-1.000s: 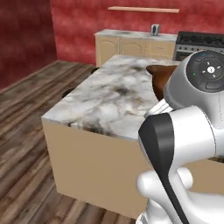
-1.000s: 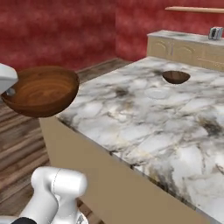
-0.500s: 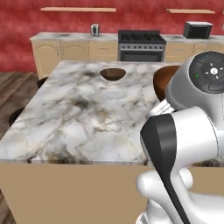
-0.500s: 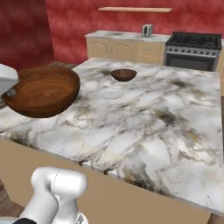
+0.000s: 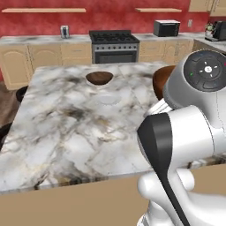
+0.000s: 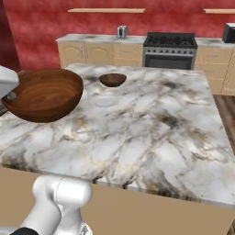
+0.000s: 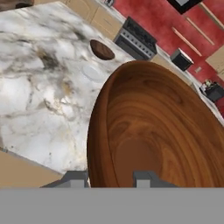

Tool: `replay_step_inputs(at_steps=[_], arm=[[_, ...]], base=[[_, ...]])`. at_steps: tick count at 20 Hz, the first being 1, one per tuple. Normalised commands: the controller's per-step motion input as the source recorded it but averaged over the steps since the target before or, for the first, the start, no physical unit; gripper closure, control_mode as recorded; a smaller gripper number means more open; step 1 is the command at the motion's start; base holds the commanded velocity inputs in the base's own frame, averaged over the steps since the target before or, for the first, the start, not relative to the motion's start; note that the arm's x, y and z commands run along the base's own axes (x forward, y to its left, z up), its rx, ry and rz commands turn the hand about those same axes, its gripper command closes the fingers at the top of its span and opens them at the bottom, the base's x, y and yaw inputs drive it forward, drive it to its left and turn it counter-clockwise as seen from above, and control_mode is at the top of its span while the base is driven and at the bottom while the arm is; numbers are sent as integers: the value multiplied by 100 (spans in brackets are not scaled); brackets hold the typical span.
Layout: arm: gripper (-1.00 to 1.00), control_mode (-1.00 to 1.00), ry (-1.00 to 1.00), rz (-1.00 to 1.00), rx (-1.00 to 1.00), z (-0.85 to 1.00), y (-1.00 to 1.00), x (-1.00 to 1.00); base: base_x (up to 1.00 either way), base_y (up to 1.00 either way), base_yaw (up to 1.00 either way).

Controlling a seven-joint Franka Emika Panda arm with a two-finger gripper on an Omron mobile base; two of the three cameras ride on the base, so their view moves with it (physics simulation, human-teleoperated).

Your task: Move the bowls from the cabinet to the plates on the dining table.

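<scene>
A reddish brown bowl [image 7: 162,131] is held up in the air on its rim, and my gripper [image 7: 109,179] is shut on it, one fingertip [image 7: 74,178] outside the wall and one inside. The same bowl [image 6: 43,94] hangs over the middle of the near side of the dining table [image 6: 151,133]. In the left base view my arm hides most of the bowl [image 5: 159,81]. A dark brown bowl [image 6: 113,80] sits farther back on the marble top, and a bare pale plate [image 6: 105,101] lies just in front of it. A strip of tan wall cabinet [image 5: 206,4] shows at the top right.
A black stove [image 5: 114,44] stands in the low tan cabinets [image 5: 44,55] along the red back wall. A microwave [image 5: 166,28], a toaster [image 5: 65,31] and a coffee machine [image 5: 216,31] stand on that counter. A dark stool [image 5: 21,93] stands at the table's left side.
Both base views have swung round, so the table now lies square ahead and the stove wall behind it. The reddish bowl stays in the gripper in the same place relative to the arm.
</scene>
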Motion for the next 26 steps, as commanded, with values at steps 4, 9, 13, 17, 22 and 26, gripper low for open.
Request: replay_step_inputs(at_steps=[4, 9, 13, 17, 22, 26], arm=[[100, 100, 0, 0, 0, 0, 0, 0], [100, 100, 0, 0, 0, 0, 0, 0], [100, 100, 0, 0, 0, 0, 0, 0], [100, 100, 0, 0, 0, 0, 0, 0], [100, 100, 0, 0, 0, 0, 0, 0], [100, 100, 0, 0, 0, 0, 0, 0]], base=[[7, 64, -28], [41, 48, -26], [66, 59, -21], [62, 63, -14], [1, 5, 0], [2, 2, 0]])
